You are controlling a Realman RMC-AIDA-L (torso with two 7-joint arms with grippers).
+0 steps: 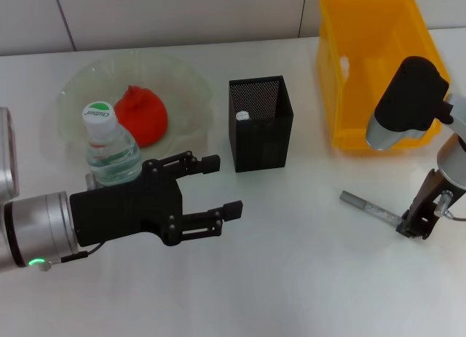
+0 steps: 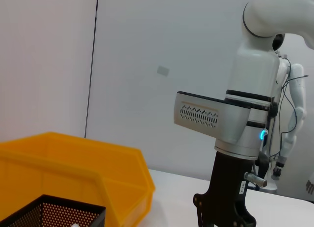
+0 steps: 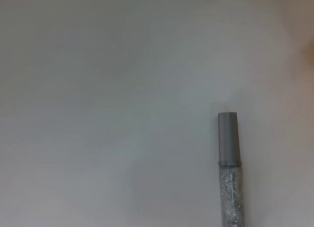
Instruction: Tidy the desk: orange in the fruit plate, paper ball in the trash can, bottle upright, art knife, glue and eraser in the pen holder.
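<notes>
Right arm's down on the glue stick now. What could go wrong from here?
1. The right gripper meets the glue at its very end, so the stick may pivot or slip when lifted.
2. The pen holder has a narrow mouth and already holds something; a tilted stick could catch the rim.
3. The open left gripper hovers beside the upright bottle and might knock it.
</notes>
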